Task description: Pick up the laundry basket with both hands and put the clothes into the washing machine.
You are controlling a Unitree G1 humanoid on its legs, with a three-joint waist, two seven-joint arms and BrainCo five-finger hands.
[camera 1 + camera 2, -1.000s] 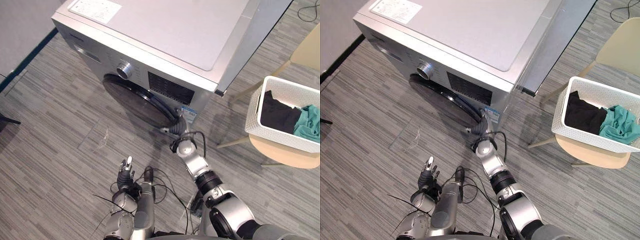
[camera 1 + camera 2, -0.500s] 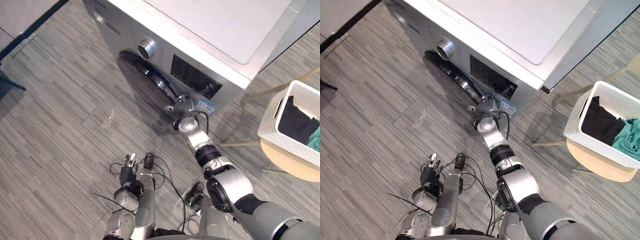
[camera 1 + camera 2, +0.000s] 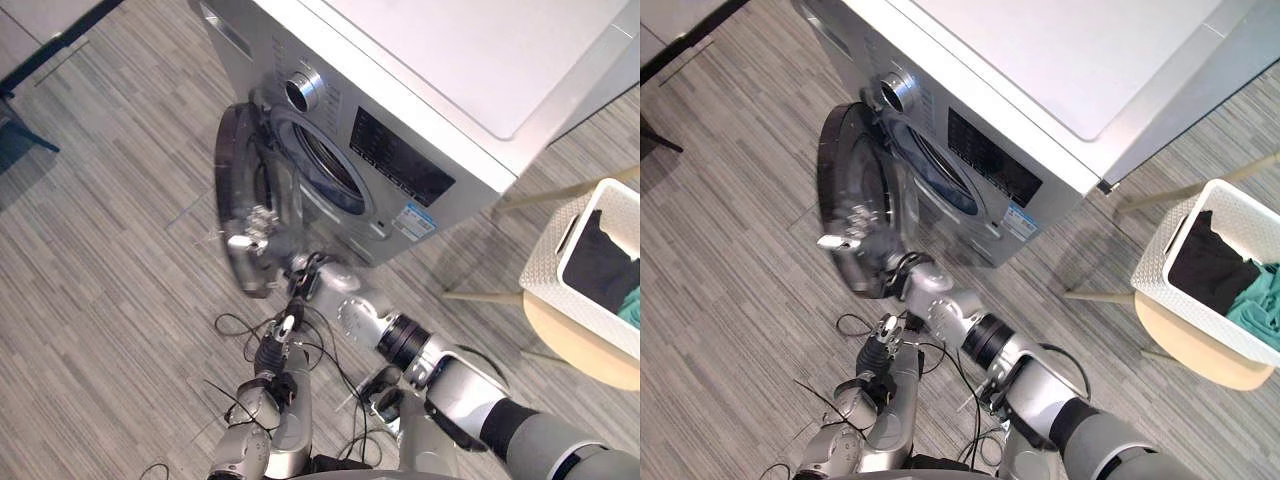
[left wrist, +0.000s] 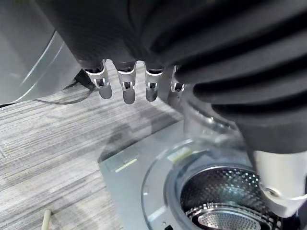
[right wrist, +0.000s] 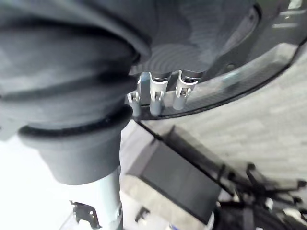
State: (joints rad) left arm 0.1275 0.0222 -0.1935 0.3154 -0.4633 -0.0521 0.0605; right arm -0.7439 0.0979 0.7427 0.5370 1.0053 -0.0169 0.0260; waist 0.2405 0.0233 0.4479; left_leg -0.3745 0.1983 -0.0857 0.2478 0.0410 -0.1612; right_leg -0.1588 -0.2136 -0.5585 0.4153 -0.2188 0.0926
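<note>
Silver washer (image 3: 440, 90): door (image 3: 240, 200) open, R hand (image 3: 303, 272) at rim (basket (image 3: 545, 265) apart).

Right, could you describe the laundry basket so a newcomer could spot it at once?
Start at the silver washing machine and look to its right, where a pale wooden chair stands. The laundry basket sits on the chair's seat: a white perforated tub, the one container, holding a black garment and a teal garment.

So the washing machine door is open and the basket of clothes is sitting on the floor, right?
Not the floor. The door is open, but the basket of clothes sits on a pale chair, as the right eye view shows.
</note>
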